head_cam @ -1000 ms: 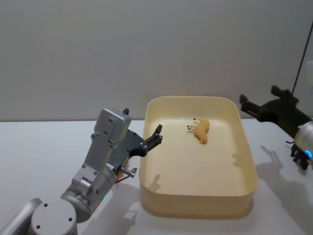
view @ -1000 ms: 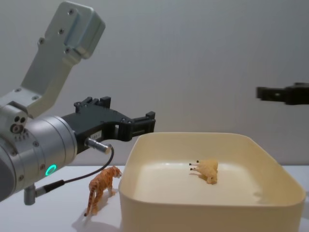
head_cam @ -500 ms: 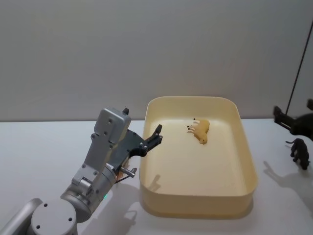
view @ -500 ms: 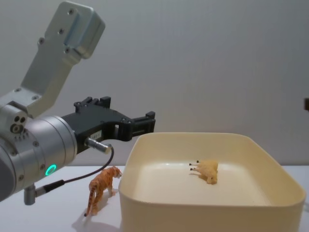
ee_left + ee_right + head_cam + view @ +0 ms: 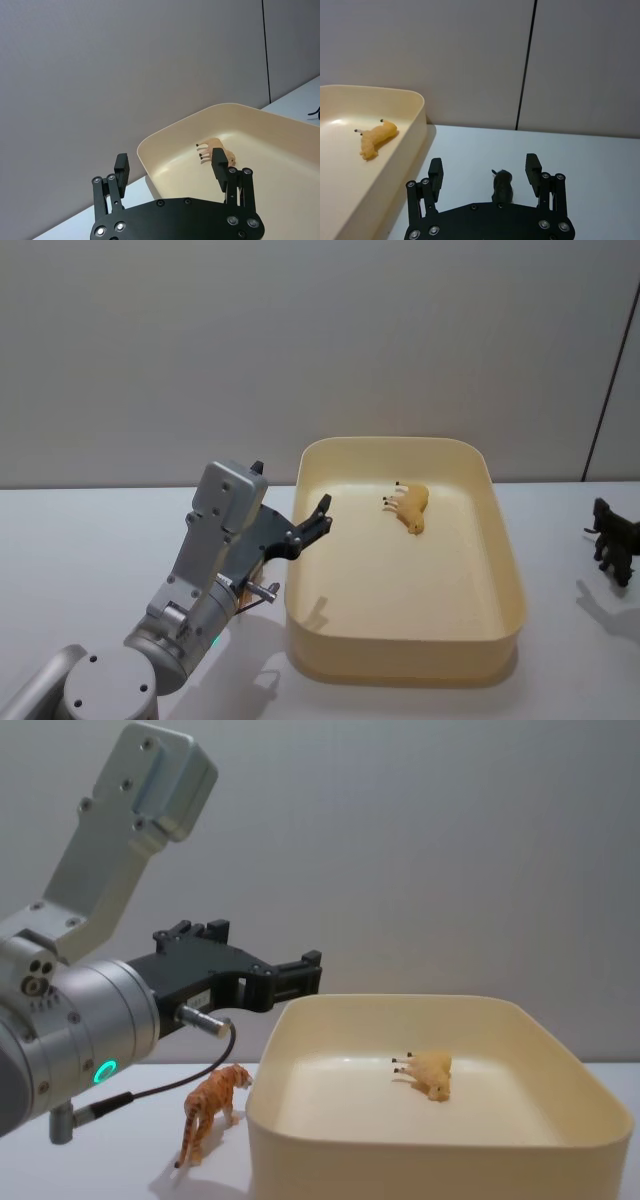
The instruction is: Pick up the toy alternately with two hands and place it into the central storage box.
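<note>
— Where is the left gripper [image 5: 320, 515] hanging?
— It is hovering by the left rim of the box [image 5: 400, 444], with its fingers spread wide and gripping nothing.
— And the toys on that side?
— A tan toy [image 5: 408, 506] is lying on its side inside the box, toward the far end, ahead of that gripper and apart from it. A tiger [image 5: 207, 1108] is standing on the table [image 5: 90, 530] just beside the box's left wall, below the gripper.
— What is the right gripper [image 5: 484, 165] doing?
— It is hanging over the table to the right of the box, and its fingers are spread too. In the right wrist view a dark toy [image 5: 502, 185] is standing upright between them, with a gap showing on each side, so nothing is pinching it.
— Is that toy touching the box?
— No, it is standing apart from the right wall.
</note>
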Robot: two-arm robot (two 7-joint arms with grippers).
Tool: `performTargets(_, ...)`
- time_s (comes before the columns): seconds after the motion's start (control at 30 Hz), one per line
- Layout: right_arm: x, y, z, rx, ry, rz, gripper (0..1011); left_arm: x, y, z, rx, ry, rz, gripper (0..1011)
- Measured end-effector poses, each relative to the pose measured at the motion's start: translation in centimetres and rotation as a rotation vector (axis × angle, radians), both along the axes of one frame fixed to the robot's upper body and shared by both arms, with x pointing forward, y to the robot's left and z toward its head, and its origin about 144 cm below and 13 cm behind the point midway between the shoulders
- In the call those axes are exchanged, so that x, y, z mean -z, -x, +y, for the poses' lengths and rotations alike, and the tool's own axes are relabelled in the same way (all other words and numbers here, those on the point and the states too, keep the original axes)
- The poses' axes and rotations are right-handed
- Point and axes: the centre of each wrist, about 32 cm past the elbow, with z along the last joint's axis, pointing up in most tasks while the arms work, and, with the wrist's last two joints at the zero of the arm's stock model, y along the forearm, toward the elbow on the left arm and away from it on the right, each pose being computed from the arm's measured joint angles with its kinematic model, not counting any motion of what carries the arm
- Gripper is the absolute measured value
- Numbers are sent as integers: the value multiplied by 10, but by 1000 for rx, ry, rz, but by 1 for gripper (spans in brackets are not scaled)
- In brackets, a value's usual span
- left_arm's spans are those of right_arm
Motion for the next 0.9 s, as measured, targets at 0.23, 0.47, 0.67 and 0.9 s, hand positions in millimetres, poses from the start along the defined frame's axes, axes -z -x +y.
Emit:
performTargets(0.23, 9, -2, -4, 27, 4, 45, 1001, 0, 0, 0, 0, 0, 0, 1002)
performTargets(0.47, 18, -10, -4, 44, 10, 79, 1001, 0, 0, 0, 0, 0, 0, 1002)
performTargets(0.67, 24, -18, -2, 49, 10, 97, 1001, 0, 0, 0, 0, 0, 0, 1002)
performTargets(0.9, 32, -26, 1, 54, 8, 120, 1001, 0, 0, 0, 0, 0, 0, 1002)
